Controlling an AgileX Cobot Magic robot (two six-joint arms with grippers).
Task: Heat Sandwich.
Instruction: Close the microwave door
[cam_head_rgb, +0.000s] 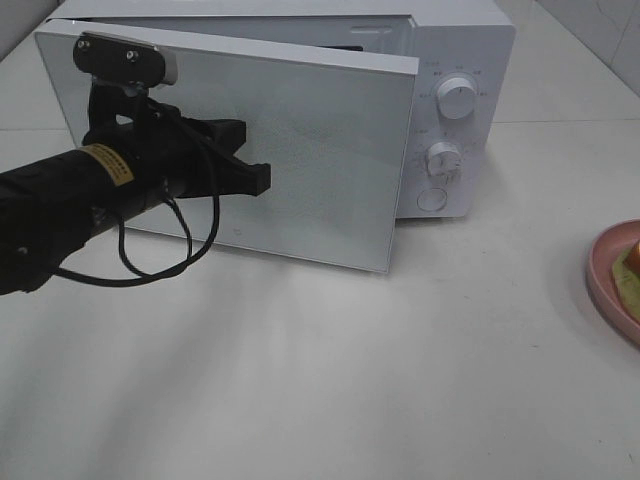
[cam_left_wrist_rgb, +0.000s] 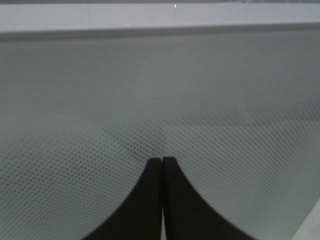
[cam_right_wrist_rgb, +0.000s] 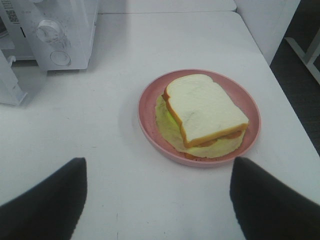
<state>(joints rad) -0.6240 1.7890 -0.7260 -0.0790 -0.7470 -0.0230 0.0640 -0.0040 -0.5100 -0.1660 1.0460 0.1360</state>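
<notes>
The sandwich (cam_right_wrist_rgb: 205, 107), white bread with tan crust and pale green filling, lies on a round pink plate (cam_right_wrist_rgb: 150, 95) on the white table. Only a sliver of the sandwich (cam_head_rgb: 629, 268) and its plate (cam_head_rgb: 606, 270) shows at the right edge of the high view. My right gripper (cam_right_wrist_rgb: 157, 167) hovers open just short of the plate, nothing between its fingers; it is out of the high view. The white microwave (cam_head_rgb: 455, 60) has its door (cam_head_rgb: 330, 150) swung partly open. My left gripper (cam_head_rgb: 260, 178) is shut, empty, tips at the door's dotted outer face (cam_left_wrist_rgb: 225, 150).
The microwave's two knobs (cam_head_rgb: 457, 98) and round button are on its right panel. The microwave's lower corner (cam_right_wrist_rgb: 55, 35) shows in the right wrist view, left of the plate. The table's right edge (cam_right_wrist_rgb: 280, 85) drops off close beside the plate.
</notes>
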